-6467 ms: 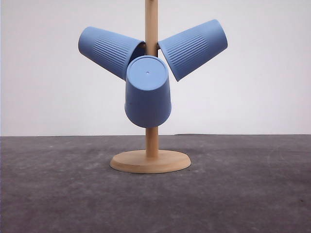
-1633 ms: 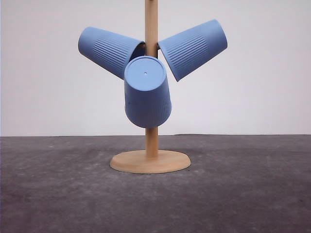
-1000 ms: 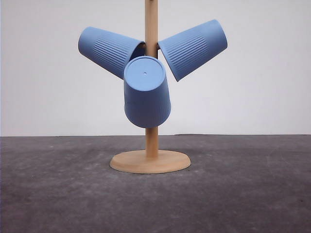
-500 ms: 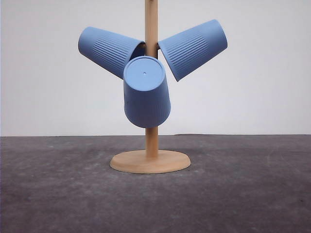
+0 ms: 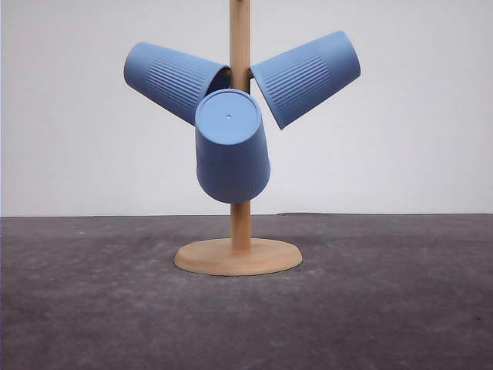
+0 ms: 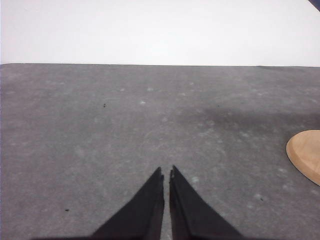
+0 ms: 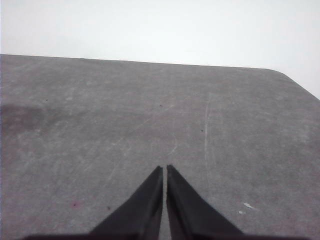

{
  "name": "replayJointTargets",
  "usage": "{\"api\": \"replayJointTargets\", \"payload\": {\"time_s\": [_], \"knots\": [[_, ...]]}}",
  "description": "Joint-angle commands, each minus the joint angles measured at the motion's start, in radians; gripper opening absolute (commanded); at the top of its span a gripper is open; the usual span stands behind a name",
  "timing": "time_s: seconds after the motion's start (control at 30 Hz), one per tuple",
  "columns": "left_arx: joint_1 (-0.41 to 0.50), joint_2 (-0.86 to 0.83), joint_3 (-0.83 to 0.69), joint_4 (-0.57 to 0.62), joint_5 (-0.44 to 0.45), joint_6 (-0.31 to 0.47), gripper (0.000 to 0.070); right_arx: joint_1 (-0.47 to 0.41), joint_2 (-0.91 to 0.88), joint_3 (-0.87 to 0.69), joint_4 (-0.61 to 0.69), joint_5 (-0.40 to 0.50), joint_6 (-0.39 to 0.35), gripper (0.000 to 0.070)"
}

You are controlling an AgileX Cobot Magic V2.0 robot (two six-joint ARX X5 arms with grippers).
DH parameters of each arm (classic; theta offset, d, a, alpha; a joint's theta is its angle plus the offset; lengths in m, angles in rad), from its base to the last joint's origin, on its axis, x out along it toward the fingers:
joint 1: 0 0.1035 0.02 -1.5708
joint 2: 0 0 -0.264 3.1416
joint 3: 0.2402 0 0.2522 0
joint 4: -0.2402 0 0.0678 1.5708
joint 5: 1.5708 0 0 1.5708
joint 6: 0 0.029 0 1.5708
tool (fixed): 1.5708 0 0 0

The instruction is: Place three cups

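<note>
Three light-blue ribbed cups hang upside down on the pegs of a wooden stand (image 5: 240,223) in the front view. One cup (image 5: 174,79) points up to the left, another cup (image 5: 310,75) up to the right. The third cup (image 5: 232,148) hangs at the front with its base toward the camera. My left gripper (image 6: 166,172) is shut over bare grey table, with the stand's round base (image 6: 306,155) off to one side. My right gripper (image 7: 164,169) is shut too, over bare table, holding nothing.
The stand's round wooden base (image 5: 237,257) rests mid-table on the dark grey tabletop (image 5: 385,308). A plain white wall stands behind the table's far edge.
The front cup has swung slightly to the left on its peg. The other two cups and the stand have not moved.
</note>
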Motion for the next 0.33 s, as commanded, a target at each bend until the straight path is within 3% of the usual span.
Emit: {"api": "replayJointTargets", "payload": {"time_s": [0.0,0.3], "knots": [[0.000,-0.002,-0.013,0.012,0.001,-0.001,0.0000,0.000,-0.001,-0.001,0.011,0.003,0.011,0.0009],[0.000,-0.002,-0.013,0.012,0.001,-0.001,0.0000,0.000,-0.001,-0.001,0.011,0.003,0.011,0.0009]]}}
